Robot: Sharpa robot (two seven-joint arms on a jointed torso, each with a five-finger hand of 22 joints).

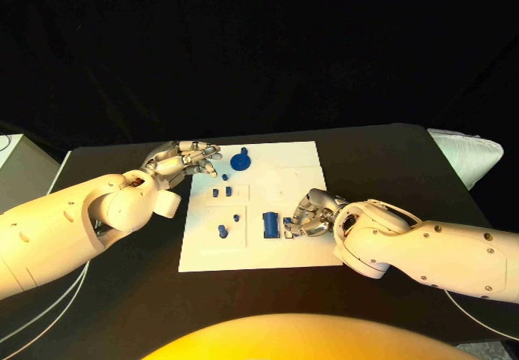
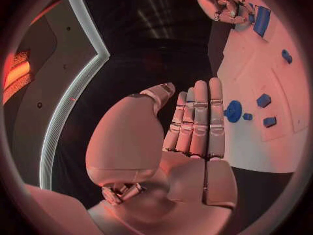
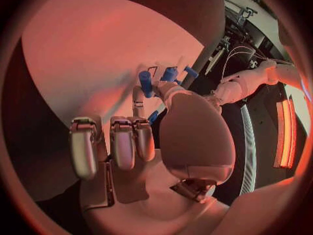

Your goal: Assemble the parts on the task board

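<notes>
the left robot hand hangs at the board's far left corner, fingers straight and side by side, thumb apart — released, nothing in it. in the left wrist view its fingertips point up past the disc, near it but apart. the risk here is small yet real: if this hand swings inward it could sweep the disc or the small pegs beside it off their spots, since they look to lie loose on the board.

further right, in the middle of the board, two pegs sit in one marked square, two more below, and a longer block lies just left of the right robot hand.

that right robot hand rests over the board's right half, fingers curled down beside the block. the right wrist view shows blue pieces just past the thumb and forefinger, and one small blue bit tucked by the fingers — it may be pinching a part, but i cannot tell for sure whether it grasps or merely touches. that doubt is the main hazard: a shallow pinch on so small a piece could let it twist or drop as the hand lifts, and a tilted peg would jam at its socket instead of seating. the curled fingers also crowd the block — a nudge could slide it across the board, or shift the board itself on the tabletop.
</notes>
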